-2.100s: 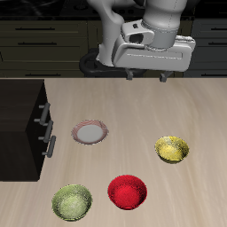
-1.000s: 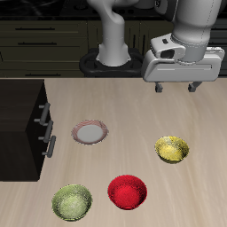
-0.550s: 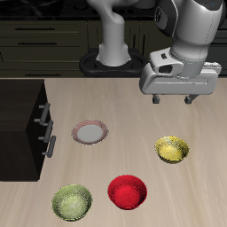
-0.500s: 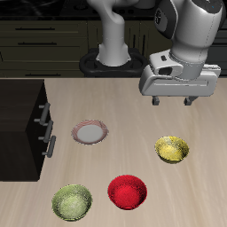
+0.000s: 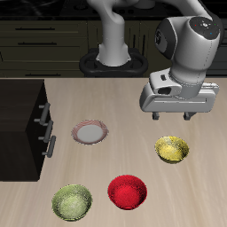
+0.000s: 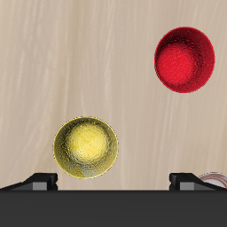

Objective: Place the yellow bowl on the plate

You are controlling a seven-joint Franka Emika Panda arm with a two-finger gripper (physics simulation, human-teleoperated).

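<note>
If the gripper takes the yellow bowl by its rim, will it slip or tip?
The yellow bowl looks glossy, so it may slip. It appears rigid and stands upright on the table, so tipping seems unlikely. The gripper hangs open above it.

**Where everything sits on the worktop right now**

So the worktop [image 5: 115, 97] has four round things spread out on it. The plate [image 5: 90, 133] is about mid-depth, close to the cabinet [image 5: 22, 129] that stands at one end of the worktop. The yellow bowl [image 5: 172, 149] is well apart from the plate, toward the opposite end and a bit nearer the front edge. Closer still to the front edge you get the red bowl [image 5: 127, 191], sitting between the yellow bowl and the yellow-green bowl [image 5: 73, 202], which is nearest the front. None of them touch. The hand [image 5: 172, 115] hangs above the worktop, just behind the yellow bowl, jaws apart.
</note>
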